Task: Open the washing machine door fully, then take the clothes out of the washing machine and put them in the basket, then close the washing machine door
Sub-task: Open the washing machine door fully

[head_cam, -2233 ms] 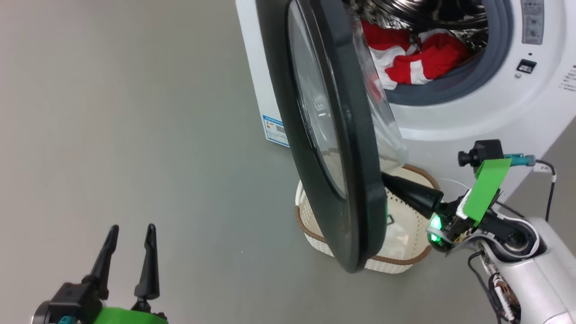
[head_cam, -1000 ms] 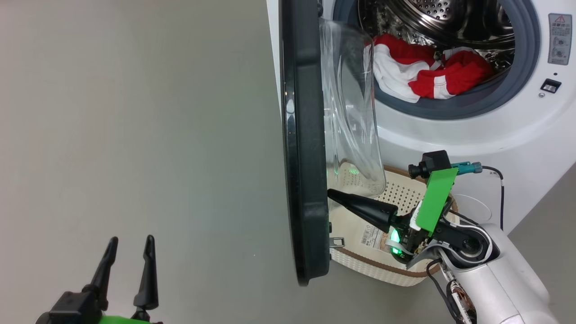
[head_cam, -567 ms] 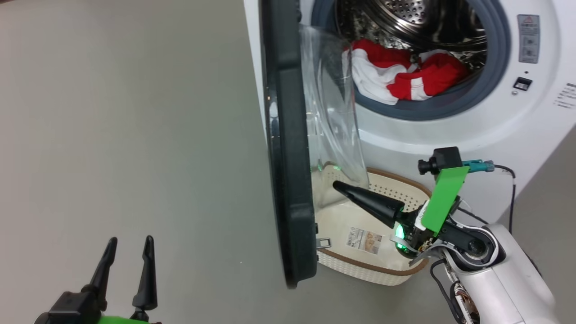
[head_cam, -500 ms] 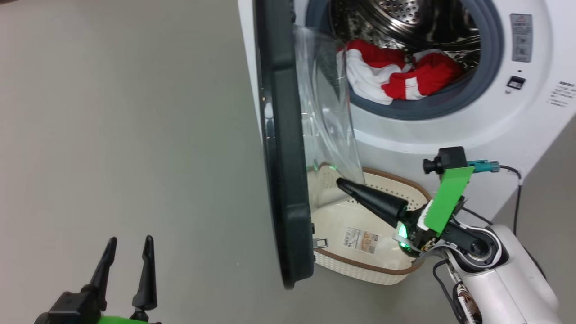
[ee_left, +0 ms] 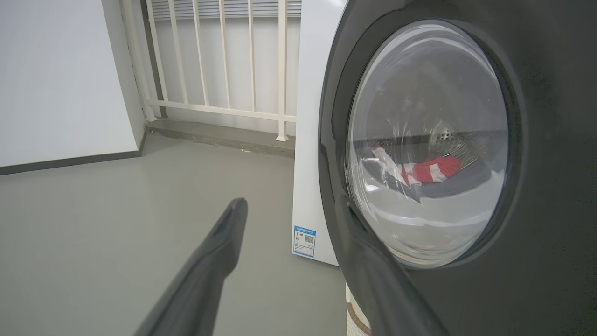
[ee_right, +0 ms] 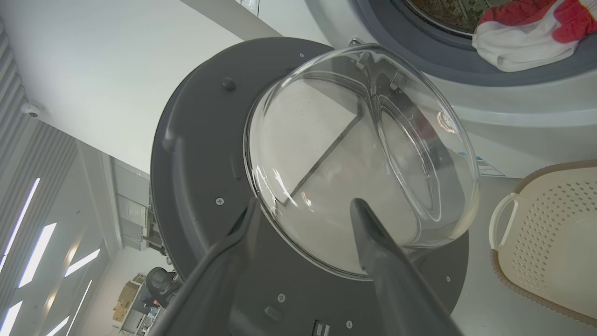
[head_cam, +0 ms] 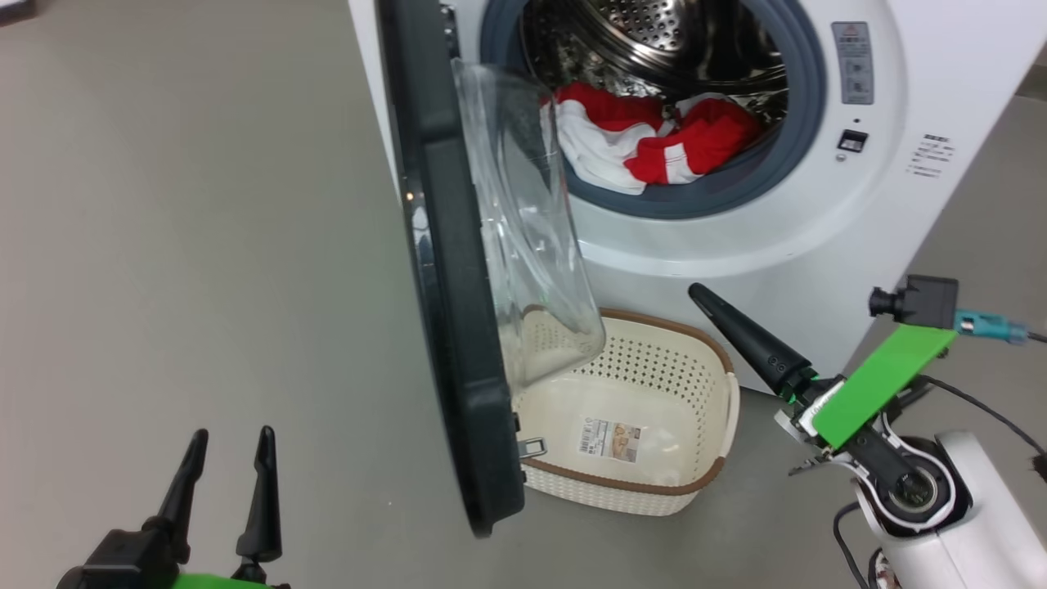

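Washing machine door (head_cam: 446, 327) stands swung out from the washing machine (head_cam: 818, 229), edge-on to the robot. Its glass bowl (head_cam: 523, 229) overhangs one end of the basket (head_cam: 646, 491), which sits on the floor (head_cam: 204, 245). Clothes (head_cam: 646, 147), red and white, lie at the drum (head_cam: 654, 33) mouth; piece count unclear. Right gripper (ee_right: 305, 205) is spread wide and empty, facing the door's inner side without touching it. Left gripper (head_cam: 233, 432) is spread and empty, over floor.

I see my right hand (head_cam: 697, 293) off the inner side of the washing machine door (head_cam: 458, 327), fingers now spread, backed past the right rim of the basket (head_cam: 730, 409), and the door swung wider.
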Robot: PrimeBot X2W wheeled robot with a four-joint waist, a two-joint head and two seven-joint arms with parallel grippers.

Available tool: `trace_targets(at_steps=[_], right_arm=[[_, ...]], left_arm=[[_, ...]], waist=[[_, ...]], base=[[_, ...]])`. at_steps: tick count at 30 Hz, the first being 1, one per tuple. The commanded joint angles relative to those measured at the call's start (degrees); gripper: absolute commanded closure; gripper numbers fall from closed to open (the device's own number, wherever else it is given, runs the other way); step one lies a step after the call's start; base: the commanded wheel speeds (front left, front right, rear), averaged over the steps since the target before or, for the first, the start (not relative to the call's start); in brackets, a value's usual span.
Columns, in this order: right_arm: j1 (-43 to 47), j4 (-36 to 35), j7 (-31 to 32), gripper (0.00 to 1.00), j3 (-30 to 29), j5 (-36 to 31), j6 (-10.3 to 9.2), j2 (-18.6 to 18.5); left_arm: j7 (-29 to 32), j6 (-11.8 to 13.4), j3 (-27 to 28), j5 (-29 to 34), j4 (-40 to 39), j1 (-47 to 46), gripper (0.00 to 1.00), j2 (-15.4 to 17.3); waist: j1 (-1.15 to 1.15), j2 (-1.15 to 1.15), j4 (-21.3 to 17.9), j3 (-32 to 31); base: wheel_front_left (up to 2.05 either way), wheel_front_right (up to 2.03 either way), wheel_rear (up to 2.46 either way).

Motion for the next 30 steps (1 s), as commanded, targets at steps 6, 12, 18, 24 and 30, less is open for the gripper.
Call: trace_targets(at_steps=[6,12,18,24,30], right_arm=[[2.33,-4.5,-11.2,0.0,3.62,-6.62,0.1,-3.21],[4.39,-4.16,-23.43,0.0,7.0,-11.66,0.1,-6.67],[5.59,-0.51,-34.93,0.0,11.19,-17.27,0.1,-9.58],[5.23,5.23,-38.6,0.0,11.48,-26.82,0.1,-10.07],[5.99,4.85,-38.71,0.0,4.93,-39.93,0.1,-6.62]], left_arm=[[-0.71,-0.17,2.3,-0.32,-2.02,-1.43,0.0,1.14],[-0.71,-0.17,2.31,-0.31,-2.2,-1.4,0.0,1.07],[-0.71,-0.17,2.29,-0.33,-2.19,-1.15,0.0,1.05],[-0.71,-0.17,2.25,-0.3,-2.41,-0.88,0.0,1.0],[-0.71,-0.17,2.08,-0.42,-2.68,-0.81,0.0,0.93]], waist=[[0.0,0.0,-2.43,-0.33],[0.0,0.0,-3.66,-0.59],[0.0,0.0,-4.47,-1.11],[0.0,0.0,-4.78,-1.21],[0.0,0.0,-4.71,-0.81]], base=[[0.0,0.0,0.0],[0.0,0.0,0.0],[0.0,0.0,0.0],[0.0,0.0,0.0],[0.0,0.0,0.0]])
